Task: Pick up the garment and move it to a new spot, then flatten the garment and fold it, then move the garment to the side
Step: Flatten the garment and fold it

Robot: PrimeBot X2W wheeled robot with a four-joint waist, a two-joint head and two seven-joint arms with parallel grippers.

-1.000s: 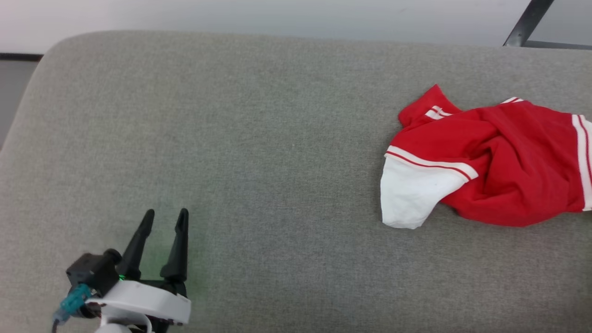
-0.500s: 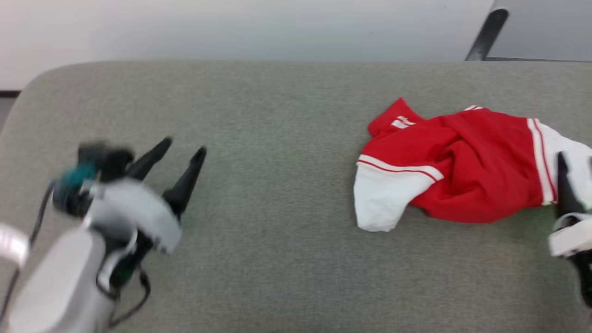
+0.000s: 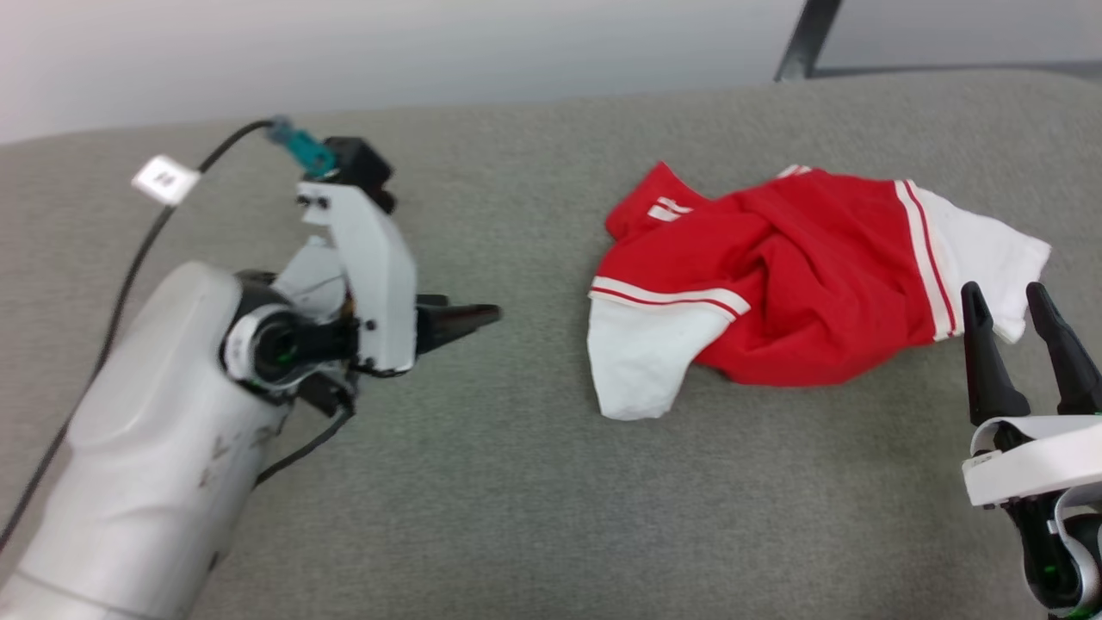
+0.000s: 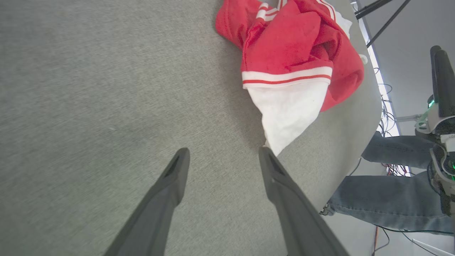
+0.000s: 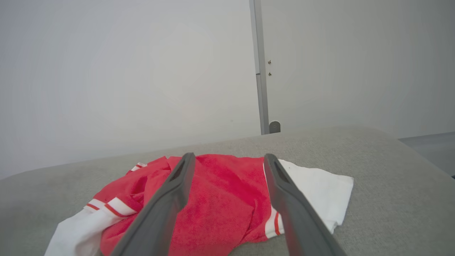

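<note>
Clerk: Item one: garment (image 3: 801, 284). Red jersey, white sleeves, striped trim. Crumpled in a heap on the grey bench (image 3: 516, 499); neither flattened nor folded.

Checker: Item two?

Clerk: Item two: left gripper (image 3: 482, 315). Well to the left of the garment, turned on its side, aimed at the near white sleeve (image 3: 641, 370). Jaws spread wide, nothing between them. From the left wrist, one fingertip (image 4: 266, 156) close to that sleeve's point; apart from it, as far as can be judged.

Checker: Item three?

Clerk: Item three: right gripper (image 3: 1003, 293). Just at the garment's near right corner, pointing at the other white sleeve (image 3: 981, 250). Likewise fully parted and empty, with no cloth touched.

Checker: Sundries?

Clerk: Person's legs in jeans (image 4: 391, 199), off the bench, past the garment as seen from the left wrist.

Checker: Step in hand?

Clerk: By judgement, the first: approach for the pick-up, ahead of the move to a new spot. Nothing lifted yet.

Checker: Next move?

Clerk: Probably a closing-in from both sides of the garment, each gripper down onto a sleeve or shoulder edge, then a pinch on a clean fold, not a bunch. Soft cloth; likely to sag and drag if caught at one end alone.
</note>
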